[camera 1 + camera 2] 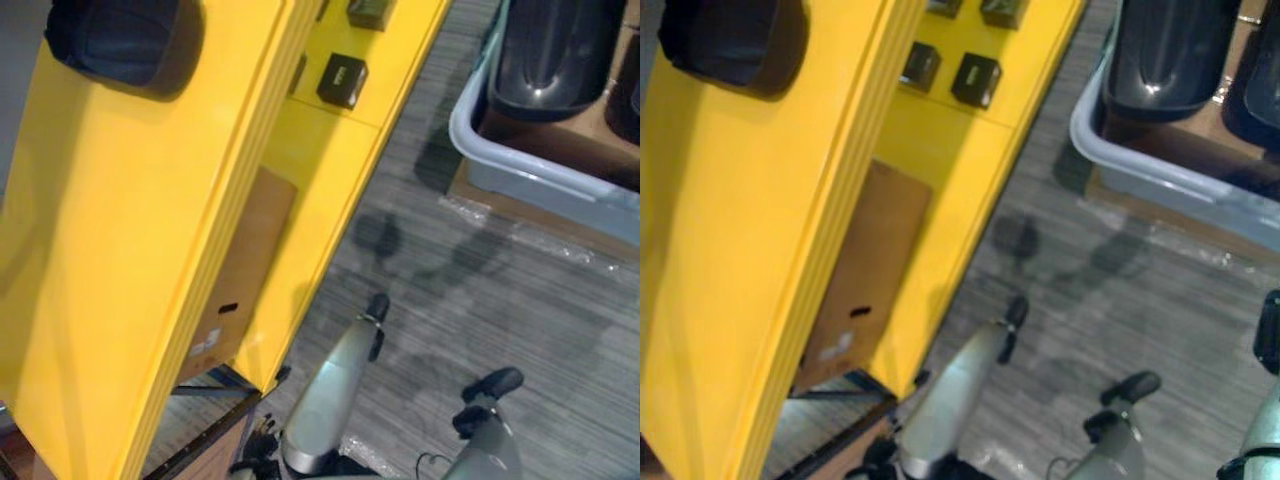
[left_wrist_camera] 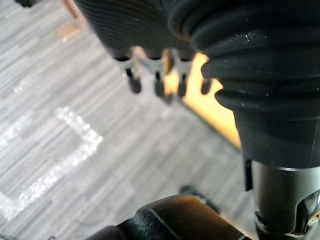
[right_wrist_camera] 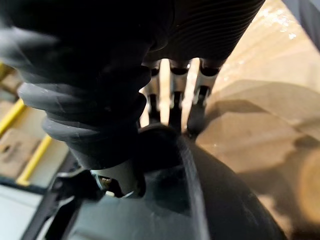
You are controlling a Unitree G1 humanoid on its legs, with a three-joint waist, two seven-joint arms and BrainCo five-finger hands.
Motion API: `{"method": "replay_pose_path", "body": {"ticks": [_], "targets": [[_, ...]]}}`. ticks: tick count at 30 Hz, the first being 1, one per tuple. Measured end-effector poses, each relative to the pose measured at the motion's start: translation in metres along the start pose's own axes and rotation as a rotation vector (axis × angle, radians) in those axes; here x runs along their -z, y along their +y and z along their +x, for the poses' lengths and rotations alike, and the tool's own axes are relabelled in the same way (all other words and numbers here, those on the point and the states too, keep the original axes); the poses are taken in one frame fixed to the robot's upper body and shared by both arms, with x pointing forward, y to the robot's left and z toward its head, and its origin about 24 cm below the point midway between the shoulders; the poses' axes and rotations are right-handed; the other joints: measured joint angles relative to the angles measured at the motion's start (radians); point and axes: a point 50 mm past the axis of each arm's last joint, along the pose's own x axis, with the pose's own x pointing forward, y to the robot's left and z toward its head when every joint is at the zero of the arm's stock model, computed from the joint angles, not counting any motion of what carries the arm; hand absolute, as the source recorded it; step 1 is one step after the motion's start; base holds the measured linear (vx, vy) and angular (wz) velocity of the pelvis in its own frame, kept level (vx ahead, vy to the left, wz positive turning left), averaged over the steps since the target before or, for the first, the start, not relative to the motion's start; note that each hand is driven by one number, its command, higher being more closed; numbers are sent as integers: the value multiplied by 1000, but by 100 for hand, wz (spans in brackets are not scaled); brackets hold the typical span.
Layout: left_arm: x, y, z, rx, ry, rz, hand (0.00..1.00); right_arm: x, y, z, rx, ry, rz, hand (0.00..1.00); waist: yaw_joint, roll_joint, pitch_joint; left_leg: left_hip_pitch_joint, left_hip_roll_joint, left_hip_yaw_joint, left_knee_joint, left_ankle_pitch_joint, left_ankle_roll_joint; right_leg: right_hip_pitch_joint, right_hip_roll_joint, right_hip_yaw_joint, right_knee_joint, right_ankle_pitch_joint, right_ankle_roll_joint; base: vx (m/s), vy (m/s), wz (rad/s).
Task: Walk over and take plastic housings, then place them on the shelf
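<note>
One dark plastic housing (image 1: 120, 40) lies on top of the yellow shelf (image 1: 130, 250) at the upper left. More dark housings (image 1: 555, 55) stand in a grey bin (image 1: 520, 170) at the upper right. My left hand (image 2: 157, 82) hangs over the grey carpet, fingers straight and empty, with the shelf's yellow edge just beyond them. My right hand (image 3: 172, 85) also has straight fingers, and their dark tips rest against a dark glossy curved surface (image 3: 215, 200). That surface is one of the dark housings.
Small black boxes (image 1: 342, 80) sit on a lower yellow shelf level, and a cardboard box (image 1: 245, 270) stands on it too. The bin rests on brown cardboard, with clear plastic film (image 1: 540, 240) on the carpet. Grey carpet lies between the shelf and the bin.
</note>
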Motion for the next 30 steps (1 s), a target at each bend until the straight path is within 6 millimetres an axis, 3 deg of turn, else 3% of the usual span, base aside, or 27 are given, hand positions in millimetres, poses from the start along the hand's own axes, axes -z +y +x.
{"method": "replay_pose_path", "body": {"ticks": [4,11,19,23,26,30], "targets": [[-1,0,0,5,-6,1,0,3,-1,0,5,43,-25,100,5,4,-3,14,-1,0,0,0,0,15,0,-2,-5,3,6,29,-25,0],[-2,1,0,12,-9,12,0,15,-5,1,48,87,-230,100,13,5,-4,31,-6,-4,-13,0,0,36,-4,-14,-9,1,1,-24,-13,5],[-20,-1,1,33,-107,12,0,26,10,-3,-17,45,-409,100,-19,-3,2,63,-12,-2,-8,0,0,73,-11,-22,-1,3,4,-45,-12,4],[-44,6,2,1,-209,-3,0,34,31,-12,-53,-44,-511,100,-61,-44,31,103,3,3,-9,-2,-2,106,1,-15,-1,4,3,-47,-38,-7],[-64,11,0,-38,-299,-27,0,38,36,-15,-34,-92,-578,100,-75,-78,55,128,24,15,-11,-4,-6,118,16,1,-1,3,-4,-52,-32,-16],[-91,10,-4,-70,-411,-65,0,29,50,-24,-24,-248,-658,100,-123,-117,73,173,40,25,-33,-3,-8,154,30,4,-10,3,-5,-66,-30,-8]]}}
